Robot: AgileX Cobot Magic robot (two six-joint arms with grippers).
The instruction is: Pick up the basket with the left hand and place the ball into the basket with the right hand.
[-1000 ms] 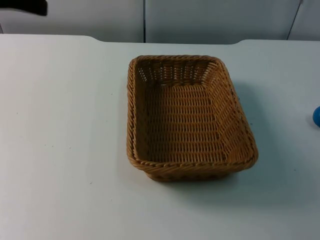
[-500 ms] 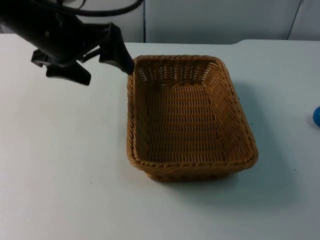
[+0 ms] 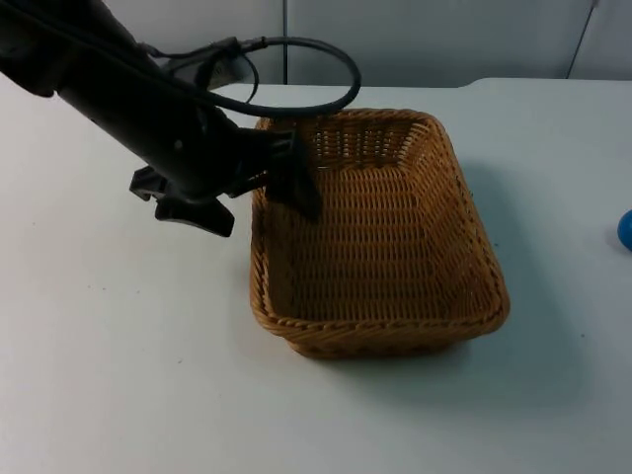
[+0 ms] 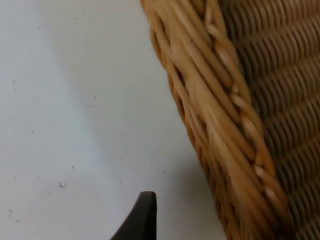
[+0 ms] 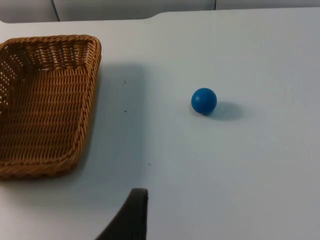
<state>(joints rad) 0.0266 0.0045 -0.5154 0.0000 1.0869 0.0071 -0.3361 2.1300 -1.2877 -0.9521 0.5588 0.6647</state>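
A tan wicker basket stands on the white table's middle. My left gripper hangs open over its left rim near the far corner, one finger inside the basket and the other outside on the table side. Seen from the left wrist, the braided rim runs close by, with a black fingertip beside it over the table. The blue ball lies at the table's right edge. It also shows from the right wrist, to the right of the basket. My right arm waits back from the ball.
The grey partition wall closes off the table at the back. Bare white table lies left of and in front of the basket, and also between basket and ball.
My left arm came in from the upper left and dropped right and down onto the basket's left rim. Basket and ball have stayed put.
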